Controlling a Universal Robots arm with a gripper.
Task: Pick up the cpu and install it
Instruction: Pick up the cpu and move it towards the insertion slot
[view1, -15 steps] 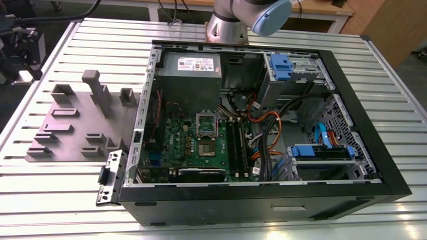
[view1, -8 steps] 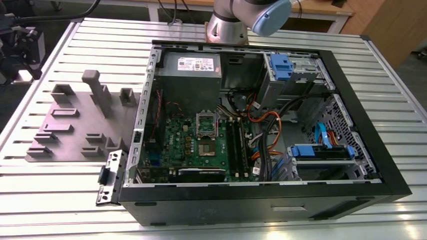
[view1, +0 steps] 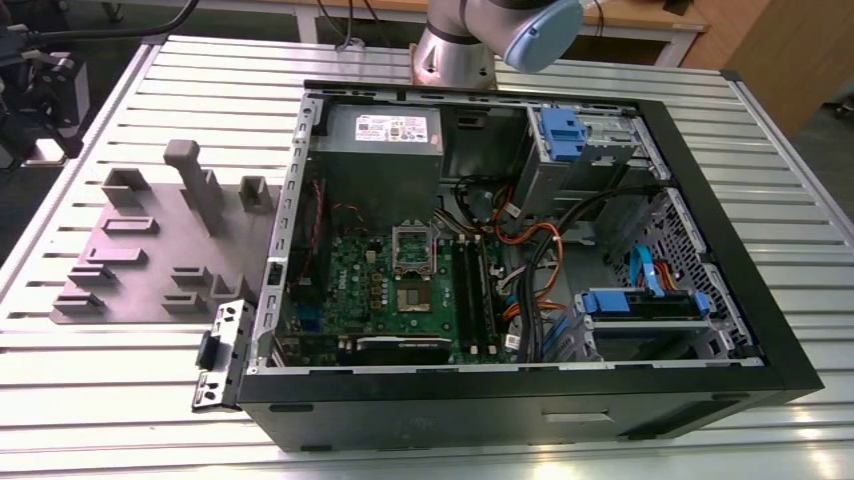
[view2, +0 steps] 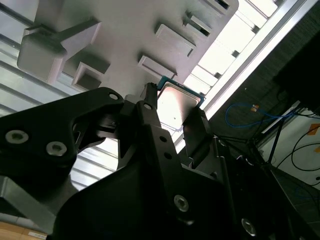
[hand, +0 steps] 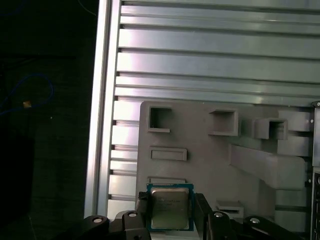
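The cpu (hand: 170, 208) is a small flat square chip with a dull silver top and a blue-green rim. It sits between my gripper's (hand: 170, 216) two black fingers (hand: 141, 209), which are shut on its opposite edges. In the second wrist view the cpu (view2: 175, 106) shows tilted in the gripper (view2: 174, 117), in front of the grey plastic slotted fixture (view2: 125, 35). The same fixture (hand: 200, 155) lies behind the chip in the first wrist view. In the exterior view the open computer case (view1: 694, 200) holds the green motherboard (view1: 367, 290) with its shiny metal socket frame (view1: 414, 250).
The grey fixture (view1: 147, 250) with raised blocks lies on the ribbed aluminium table (view1: 801, 200), at the exterior view's left of the case. The arm's base (view1: 461, 50) stands behind the case. Cables, blue drive bays (view1: 641, 305) and a power supply (view1: 380, 130) crowd the case.
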